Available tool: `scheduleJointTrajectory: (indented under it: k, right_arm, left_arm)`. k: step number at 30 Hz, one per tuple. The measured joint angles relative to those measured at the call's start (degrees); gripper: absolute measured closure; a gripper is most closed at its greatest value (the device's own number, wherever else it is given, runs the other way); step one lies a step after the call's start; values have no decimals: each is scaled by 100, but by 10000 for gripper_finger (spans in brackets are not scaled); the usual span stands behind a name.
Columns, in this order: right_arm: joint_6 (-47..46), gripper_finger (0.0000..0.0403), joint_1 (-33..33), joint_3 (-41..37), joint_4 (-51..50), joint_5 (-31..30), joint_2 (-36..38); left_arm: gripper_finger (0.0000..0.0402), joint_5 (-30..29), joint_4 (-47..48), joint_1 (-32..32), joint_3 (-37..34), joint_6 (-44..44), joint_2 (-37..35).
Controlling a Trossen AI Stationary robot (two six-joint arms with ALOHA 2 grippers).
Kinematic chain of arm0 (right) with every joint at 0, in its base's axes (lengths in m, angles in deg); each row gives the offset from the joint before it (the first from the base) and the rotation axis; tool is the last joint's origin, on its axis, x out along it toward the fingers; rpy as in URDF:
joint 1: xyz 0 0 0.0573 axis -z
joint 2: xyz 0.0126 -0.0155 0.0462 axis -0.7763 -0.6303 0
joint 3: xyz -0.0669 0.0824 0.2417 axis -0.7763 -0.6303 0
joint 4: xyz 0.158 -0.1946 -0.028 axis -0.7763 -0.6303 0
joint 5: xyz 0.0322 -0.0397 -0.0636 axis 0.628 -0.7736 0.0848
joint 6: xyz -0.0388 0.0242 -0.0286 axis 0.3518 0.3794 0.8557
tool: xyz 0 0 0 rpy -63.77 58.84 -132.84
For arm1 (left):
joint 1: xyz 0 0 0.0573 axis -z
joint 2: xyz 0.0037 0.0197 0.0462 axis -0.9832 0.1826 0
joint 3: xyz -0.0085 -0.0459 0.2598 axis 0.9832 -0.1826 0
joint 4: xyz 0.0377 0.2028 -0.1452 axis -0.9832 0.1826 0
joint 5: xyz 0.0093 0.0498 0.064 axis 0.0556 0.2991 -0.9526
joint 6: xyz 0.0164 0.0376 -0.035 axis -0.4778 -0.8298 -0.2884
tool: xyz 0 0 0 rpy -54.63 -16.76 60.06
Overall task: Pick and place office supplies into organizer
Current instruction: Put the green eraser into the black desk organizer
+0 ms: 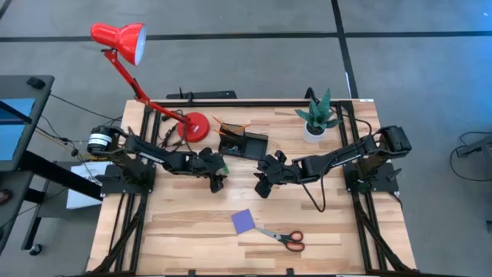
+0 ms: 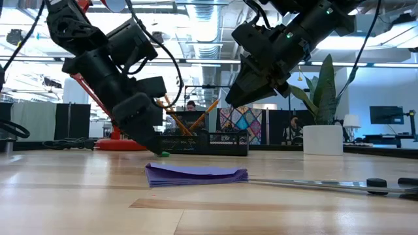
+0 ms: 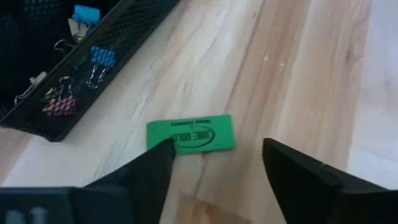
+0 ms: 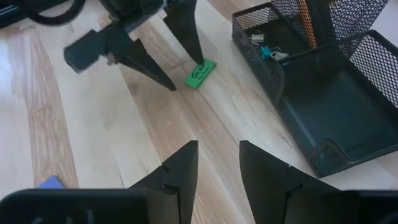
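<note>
High view: the left gripper (image 1: 217, 181) sits low over the table just in front of the organizer (image 1: 244, 142), and the right gripper (image 1: 263, 185) hovers near it; the purple notepad (image 1: 244, 221) and the scissors (image 1: 283, 238) lie close together, nearer the front edge.

Low view: the green eraser (image 2: 164, 154) shows as a speck on the wood at the left gripper's tip, in front of the organizer.

Left wrist view: the eraser (image 3: 190, 134) lies flat on the table beside the organizer's mesh wall (image 3: 93, 65) (binder clips inside). The 2 fingers (image 3: 152, 171) are spread, nothing between them, 1 tip touching the eraser's edge.

Right wrist view: the left gripper (image 4: 177, 65) stands released over the eraser (image 4: 199, 74); the right gripper's own fingers are parted and hold nothing.

To grasp well, I'd centre the fingers so they straddle the eraser's narrow width, press down to the wood, then close.
</note>
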Motion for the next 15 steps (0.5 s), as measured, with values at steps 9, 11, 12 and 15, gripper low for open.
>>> scheduleJointTrajectory:
  k: [9, 11, 12, 15]
  right_arm:
    - [0, 290, 0, 0, 14, 0, 2]
    - [0, 290, 0, 0, 20, -2, 2]
    - [0, 290, 0, 1, 33, -2, 2]
    - [0, 290, 0, 0, 32, -2, 2]
  left_arm:
    - [138, -497, -319, 44, 11, 128, 425]
    - [140, -573, -457, 53, 1, 24, 448]
    - [140, -613, -499, 61, 0, -7, 461]
    - [140, -696, -495, 74, 2, 23, 476]
